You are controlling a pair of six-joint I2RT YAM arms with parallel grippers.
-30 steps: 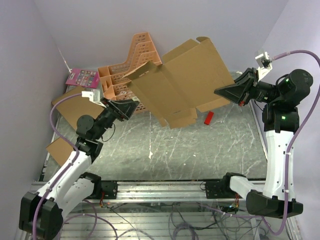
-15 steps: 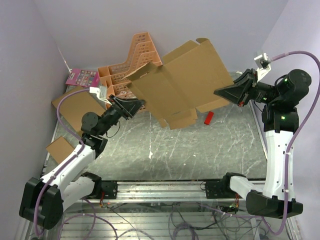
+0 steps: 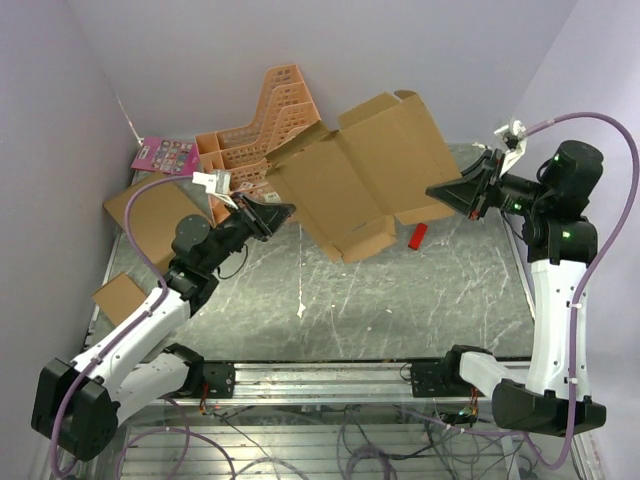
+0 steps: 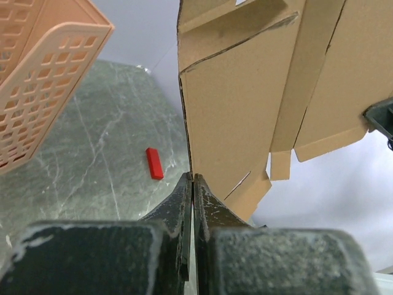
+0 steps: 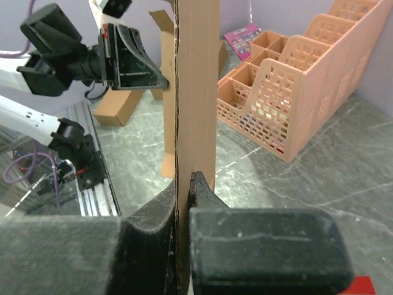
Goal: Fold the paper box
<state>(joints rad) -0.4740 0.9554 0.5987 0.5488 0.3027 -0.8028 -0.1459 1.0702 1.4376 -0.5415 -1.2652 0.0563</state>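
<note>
The paper box (image 3: pixel 365 165) is a flat brown die-cut sheet held up in the air over the back of the table. My right gripper (image 3: pixel 432 190) is shut on its right edge; in the right wrist view the sheet (image 5: pixel 196 92) rises edge-on from between the jaws of this gripper (image 5: pixel 183 181). My left gripper (image 3: pixel 290 208) is shut on the sheet's lower left edge. In the left wrist view that edge runs straight down into the closed tips of the gripper (image 4: pixel 193 178), and the creased panels and notched flaps (image 4: pixel 245 104) spread above.
An orange slotted organizer (image 3: pixel 262 140) stands behind the sheet. A red block (image 3: pixel 418 235) lies on the dark marbled table beneath it. At the left are a flat cardboard piece (image 3: pixel 150 215), a small cardboard box (image 3: pixel 118 297) and a pink card (image 3: pixel 165 155).
My left gripper has moved right to the sheet's left edge and shut on it. The right arm shifted slightly, and the sheet tilted a little.
</note>
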